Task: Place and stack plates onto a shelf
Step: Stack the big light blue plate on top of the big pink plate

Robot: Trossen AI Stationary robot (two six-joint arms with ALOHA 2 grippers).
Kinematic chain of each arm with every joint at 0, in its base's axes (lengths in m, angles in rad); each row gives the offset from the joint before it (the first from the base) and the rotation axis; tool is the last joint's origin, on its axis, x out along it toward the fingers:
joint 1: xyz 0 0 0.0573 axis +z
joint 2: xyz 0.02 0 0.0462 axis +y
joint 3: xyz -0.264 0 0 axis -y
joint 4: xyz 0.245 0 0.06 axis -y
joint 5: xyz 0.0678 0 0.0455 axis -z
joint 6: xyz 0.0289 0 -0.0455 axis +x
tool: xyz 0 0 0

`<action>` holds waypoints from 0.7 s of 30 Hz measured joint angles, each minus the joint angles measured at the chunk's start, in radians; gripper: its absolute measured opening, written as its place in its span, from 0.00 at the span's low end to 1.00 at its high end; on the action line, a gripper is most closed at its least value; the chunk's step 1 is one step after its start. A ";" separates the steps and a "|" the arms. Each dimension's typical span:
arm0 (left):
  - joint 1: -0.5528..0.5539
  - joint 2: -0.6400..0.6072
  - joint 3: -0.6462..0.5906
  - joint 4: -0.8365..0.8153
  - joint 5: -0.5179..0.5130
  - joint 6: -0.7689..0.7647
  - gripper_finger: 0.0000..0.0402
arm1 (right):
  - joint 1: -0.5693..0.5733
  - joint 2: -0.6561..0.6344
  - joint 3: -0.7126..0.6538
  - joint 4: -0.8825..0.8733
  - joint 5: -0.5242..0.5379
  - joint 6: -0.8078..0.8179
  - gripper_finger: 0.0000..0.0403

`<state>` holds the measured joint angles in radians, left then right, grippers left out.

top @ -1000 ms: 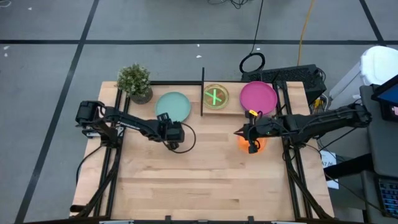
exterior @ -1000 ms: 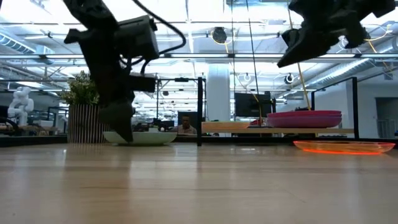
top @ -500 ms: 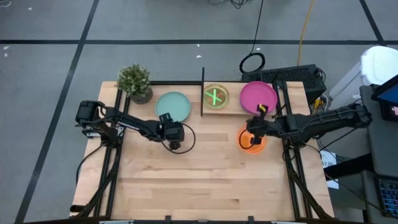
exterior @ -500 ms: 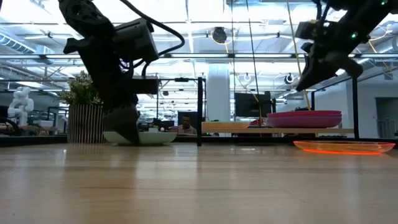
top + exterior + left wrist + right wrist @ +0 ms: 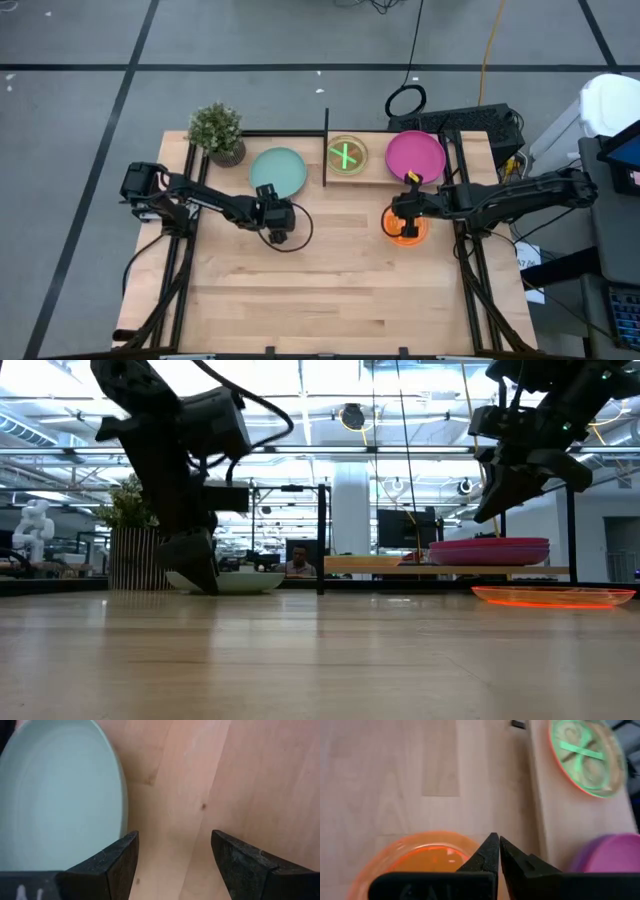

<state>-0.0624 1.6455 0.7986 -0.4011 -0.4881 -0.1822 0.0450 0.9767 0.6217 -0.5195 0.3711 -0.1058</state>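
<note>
Shelf [image 5: 372,176] already holds my green plate [image 5: 347,156] and magenta plate [image 5: 415,154]. Right gripper [image 5: 408,207], fingers pressed together, hovers over the orange plate [image 5: 392,226]; left gripper [image 5: 277,228], fingers spread, sits beside the teal plate [image 5: 279,170]. Both left to place.

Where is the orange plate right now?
In the high view, the orange plate lies on the tabletop at right, just in front of the shelf, beneath the right gripper.

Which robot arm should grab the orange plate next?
The right one, probably. The right gripper hovers right above the orange plate, fingers shut, beside the shelf. The left gripper is far across the table, open next to the teal plate.
</note>
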 joint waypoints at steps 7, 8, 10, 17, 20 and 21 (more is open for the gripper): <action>-0.024 -0.040 0.044 -0.041 -0.073 0.099 0.63 | 0.000 0.003 -0.021 0.042 -0.009 -0.049 0.00; -0.015 -0.038 0.047 -0.026 -0.072 0.115 0.63 | 0.000 0.004 -0.021 0.043 -0.009 -0.054 0.00; 0.023 -0.037 0.044 -0.071 -0.071 0.131 0.63 | 0.000 0.004 -0.022 0.045 -0.010 -0.061 0.00; 0.159 -0.035 -0.016 -0.037 0.079 0.156 0.49 | 0.000 0.003 -0.022 0.040 -0.010 -0.063 0.00; 0.181 -0.037 -0.034 -0.029 0.131 0.165 0.41 | 0.000 0.003 -0.022 0.040 -0.010 -0.063 0.00; 0.184 -0.037 -0.042 -0.026 0.138 0.171 0.39 | 0.000 0.003 -0.022 0.039 -0.010 -0.063 0.00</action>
<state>0.1211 1.6089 0.7566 -0.4268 -0.3504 -0.0111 0.0452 0.9802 0.5995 -0.4801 0.3611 -0.1692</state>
